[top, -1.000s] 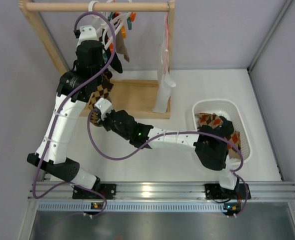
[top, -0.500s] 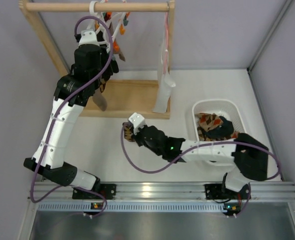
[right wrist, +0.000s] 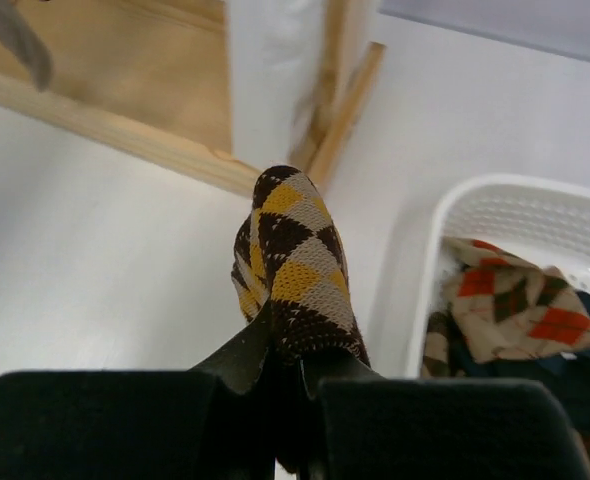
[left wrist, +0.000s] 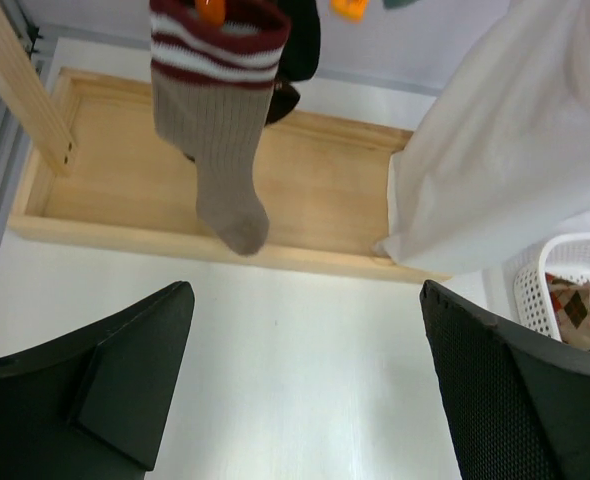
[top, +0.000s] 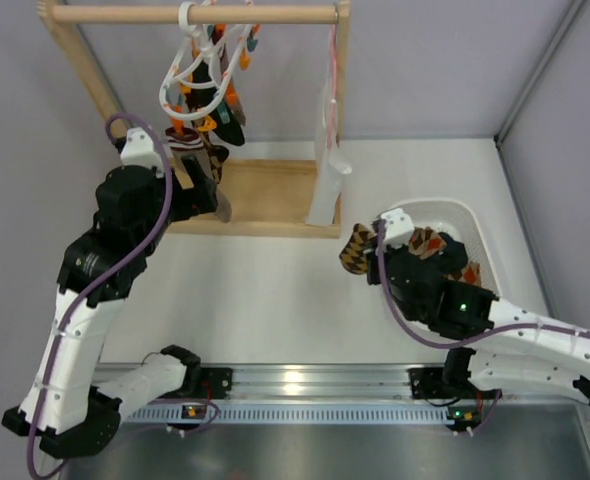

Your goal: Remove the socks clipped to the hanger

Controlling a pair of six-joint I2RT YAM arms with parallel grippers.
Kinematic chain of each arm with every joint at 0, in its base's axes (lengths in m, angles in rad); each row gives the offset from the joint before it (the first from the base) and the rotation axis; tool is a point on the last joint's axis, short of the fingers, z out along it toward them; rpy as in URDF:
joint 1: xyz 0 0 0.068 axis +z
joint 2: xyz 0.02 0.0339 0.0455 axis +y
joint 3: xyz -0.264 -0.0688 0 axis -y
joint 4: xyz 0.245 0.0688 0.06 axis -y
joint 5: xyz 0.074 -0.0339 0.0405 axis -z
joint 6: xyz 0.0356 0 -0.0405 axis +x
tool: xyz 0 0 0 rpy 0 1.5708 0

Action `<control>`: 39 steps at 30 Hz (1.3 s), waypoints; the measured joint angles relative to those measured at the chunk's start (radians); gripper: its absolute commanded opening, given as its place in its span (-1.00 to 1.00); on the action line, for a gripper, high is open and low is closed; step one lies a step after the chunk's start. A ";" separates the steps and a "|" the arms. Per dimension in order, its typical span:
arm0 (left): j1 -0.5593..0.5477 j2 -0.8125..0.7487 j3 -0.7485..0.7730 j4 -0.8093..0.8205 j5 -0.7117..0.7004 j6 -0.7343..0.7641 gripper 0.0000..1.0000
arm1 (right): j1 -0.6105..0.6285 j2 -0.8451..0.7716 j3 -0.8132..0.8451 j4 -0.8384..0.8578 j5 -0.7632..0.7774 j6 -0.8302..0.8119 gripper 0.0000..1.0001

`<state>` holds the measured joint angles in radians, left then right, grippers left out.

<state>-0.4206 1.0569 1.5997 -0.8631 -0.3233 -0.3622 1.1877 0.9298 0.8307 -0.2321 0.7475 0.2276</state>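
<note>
The white ring hanger [top: 172,90] with orange and teal clips hangs from the wooden rail. A brown sock with maroon and white stripes [left wrist: 220,150] and a black sock [left wrist: 300,50] are still clipped to it. My left gripper [left wrist: 305,300] is open and empty, low in front of the striped sock and not touching it; in the top view the left gripper [top: 215,195] sits below the hanger. My right gripper [right wrist: 295,350] is shut on a brown-and-tan diamond-checked sock [right wrist: 295,260], held above the table just left of the basket; from above that checked sock [top: 358,250] hangs off the right gripper [top: 378,243].
A white basket [top: 480,235] at the right holds several checked socks [top: 430,243]. The wooden rail frame [top: 195,14] has a flat wooden base [top: 265,195]. A white cloth with a pink strap [top: 327,180] hangs by its right post.
My left gripper opened and the left arm drew back and down from the hanger. My right arm carried the checked sock from under the hanger rightward to the basket's edge.
</note>
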 measured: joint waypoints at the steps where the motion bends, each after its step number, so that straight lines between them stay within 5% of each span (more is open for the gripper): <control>1: 0.000 -0.044 -0.039 -0.003 0.001 -0.002 0.97 | -0.018 -0.035 0.000 -0.047 0.015 0.015 -1.00; 9: 0.000 -0.285 -0.320 -0.005 -0.001 -0.003 0.97 | -0.349 -0.218 0.009 -0.292 0.097 0.064 -1.00; 14: 0.000 -0.372 -0.435 -0.010 -0.042 -0.009 0.97 | -0.650 -0.158 0.043 -0.339 0.065 0.030 -1.00; 20: 0.000 -0.516 -0.517 -0.008 -0.149 -0.029 0.97 | -0.934 -0.002 0.043 -0.314 -0.152 -0.013 -0.89; 24: 0.000 -0.575 -0.591 0.006 -0.192 -0.045 0.97 | -0.984 0.128 0.031 -0.231 -0.327 -0.005 -0.64; 25: 0.000 -0.581 -0.623 0.008 -0.196 -0.053 0.97 | -0.989 0.174 0.026 -0.206 -0.383 0.002 0.05; 26: 0.000 -0.582 -0.647 0.008 -0.195 -0.055 0.97 | -0.994 0.210 0.024 -0.189 -0.422 0.016 0.39; 33: 0.000 -0.583 -0.676 0.011 -0.190 -0.060 0.97 | -1.015 0.295 0.021 -0.169 -0.537 0.046 0.74; 35: 0.000 -0.586 -0.676 0.012 -0.190 -0.060 0.97 | -1.016 0.246 0.023 -0.180 -0.538 0.056 0.98; 39: 0.000 -0.592 -0.676 0.014 -0.192 -0.065 0.97 | -1.016 0.069 0.051 -0.208 -0.559 0.059 0.99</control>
<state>-0.4206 0.4652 0.9237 -0.8490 -0.5152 -0.4271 0.1715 0.9985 0.8822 -0.4397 0.1883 0.2863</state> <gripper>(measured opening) 0.984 0.991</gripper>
